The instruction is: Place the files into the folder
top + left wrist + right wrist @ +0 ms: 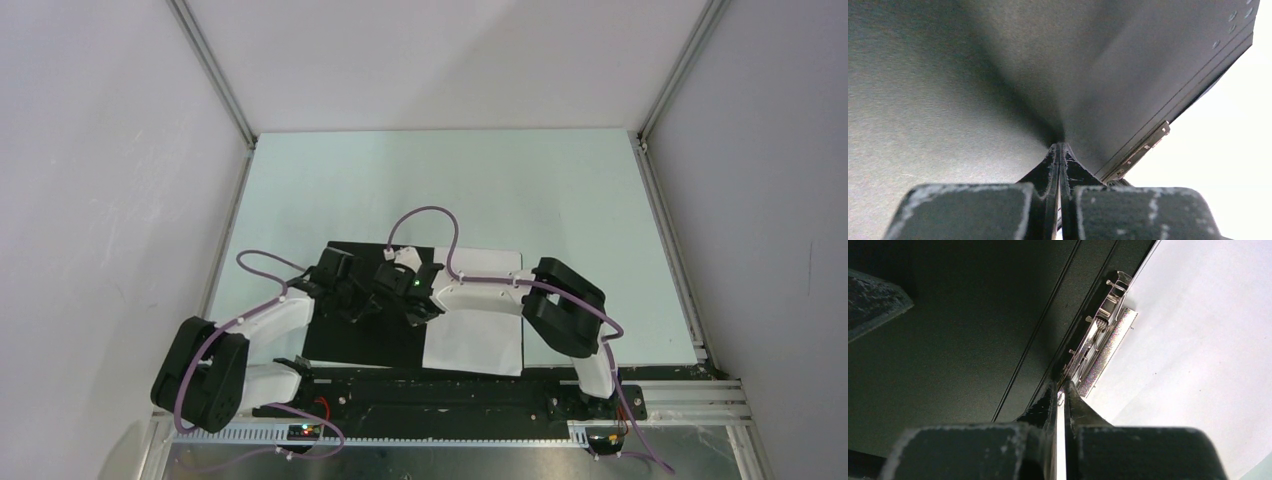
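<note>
Top external: open black folder (352,345) on pale green table (450,190), white walls (100,150)

The middle of the open folder (355,345) is crowded by the left gripper (342,285) and the right gripper (405,288), set close together with jaws closed. Passage along the spine is obstructed by the metal clip (1098,340) standing up from it. Room is left over the sheets (480,345) and across the far table (450,185), which is bounded by walls (100,200) on three sides.

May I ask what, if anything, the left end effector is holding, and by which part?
The left end effector holds nothing; its closed fingers are at the folder's black inner cover.
</note>
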Tool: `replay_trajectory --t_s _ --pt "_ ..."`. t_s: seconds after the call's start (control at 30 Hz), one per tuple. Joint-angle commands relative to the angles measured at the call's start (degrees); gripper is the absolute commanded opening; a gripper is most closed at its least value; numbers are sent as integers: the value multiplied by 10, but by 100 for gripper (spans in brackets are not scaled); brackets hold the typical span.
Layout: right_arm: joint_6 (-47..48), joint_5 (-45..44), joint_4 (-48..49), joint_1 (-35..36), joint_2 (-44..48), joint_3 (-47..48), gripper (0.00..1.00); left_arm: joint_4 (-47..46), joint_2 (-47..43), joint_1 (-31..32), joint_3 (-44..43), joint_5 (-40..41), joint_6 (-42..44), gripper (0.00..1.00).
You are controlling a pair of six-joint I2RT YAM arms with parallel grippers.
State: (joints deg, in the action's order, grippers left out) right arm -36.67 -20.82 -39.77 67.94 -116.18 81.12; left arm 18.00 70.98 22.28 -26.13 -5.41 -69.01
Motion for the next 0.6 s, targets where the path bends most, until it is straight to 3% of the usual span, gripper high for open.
replay_trajectory --t_s 0.0,0.3,0.57 --pt "-46 141 112 -14 -106 -50 0 12 39 17 44 7 20 0" --pt "-29 110 87 -82 -88 -50 0 -54 91 71 40 -45 2 0" --pt "-33 112 83 -101 -87 -50 0 -160 195 136 29 -109 -44 0"
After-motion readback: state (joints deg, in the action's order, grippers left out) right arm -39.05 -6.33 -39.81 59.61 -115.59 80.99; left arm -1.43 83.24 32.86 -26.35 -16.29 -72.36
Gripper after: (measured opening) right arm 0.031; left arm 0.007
